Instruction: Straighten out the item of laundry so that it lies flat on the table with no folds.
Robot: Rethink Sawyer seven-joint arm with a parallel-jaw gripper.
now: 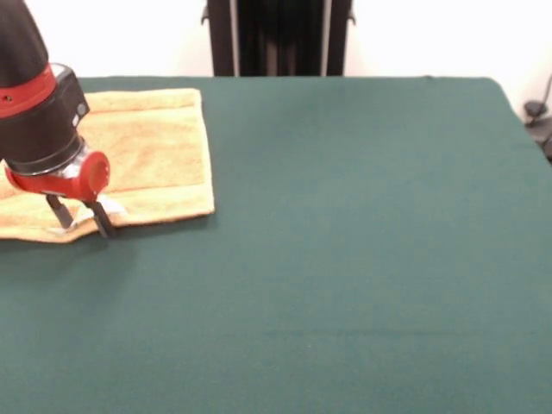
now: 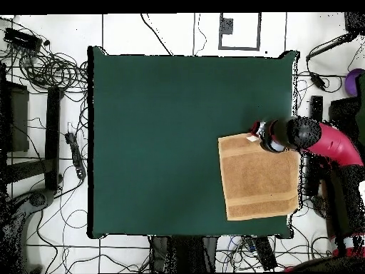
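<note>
Gripper (image 1: 82, 218) at towel's (image 1: 147, 155) near edge, fingers slightly apart, tips down on cloth beside small white tag (image 1: 110, 210); nothing visibly pinched. Towel lies mostly flat on green table (image 1: 345, 259), at its corner, behind gripper.

white tiled floor (image 2: 167, 28) strewn with black cables and gear

in the overhead view the floor is pale tile with dark grout lines, and everything else sits on it. at its left side loose black cables (image 2: 43, 68) lie in coils, with a dark frame or stand (image 2: 28, 135) just below them and a power strip (image 2: 73, 153) beside that. near the floor's top edge a dark-outlined square plate (image 2: 239, 32) lies flat. at its upper right are more cables and a purple object (image 2: 354, 80). in the front view a plain white wall (image 1: 121, 34) stands behind, bright and evenly lit, with a black upright column (image 1: 278, 36) against it.
</note>
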